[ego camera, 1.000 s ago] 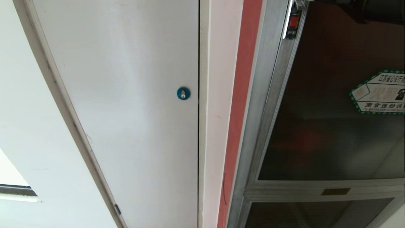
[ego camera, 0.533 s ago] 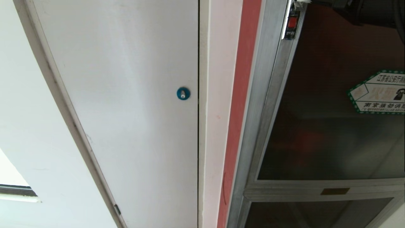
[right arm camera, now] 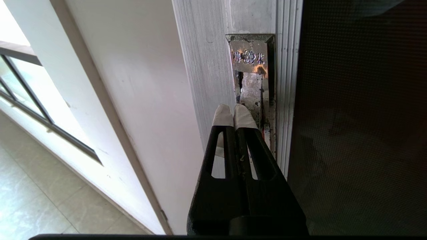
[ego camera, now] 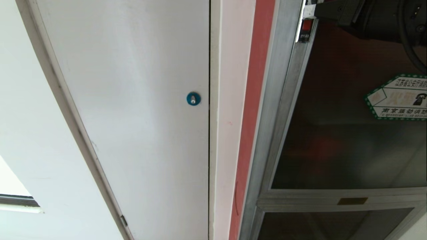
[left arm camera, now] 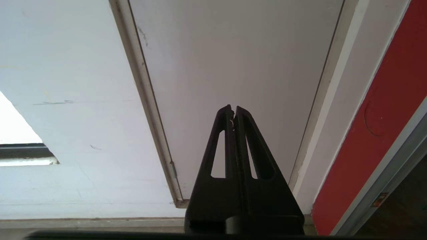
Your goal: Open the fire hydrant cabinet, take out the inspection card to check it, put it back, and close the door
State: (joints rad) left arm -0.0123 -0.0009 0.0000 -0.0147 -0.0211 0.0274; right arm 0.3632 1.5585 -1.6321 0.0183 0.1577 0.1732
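The fire hydrant cabinet (ego camera: 277, 110), brushed-aluminium framed, stands at right. The door (ego camera: 347, 140), a dark tinted glass pane bearing a green-bordered white hexagonal sticker (ego camera: 398, 97), lies shut; its small red latch (ego camera: 306, 26) sits on the left edge.

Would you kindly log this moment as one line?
right hand: shut, at red latch | dark tinted glass door: closed | left hand: shut, parked
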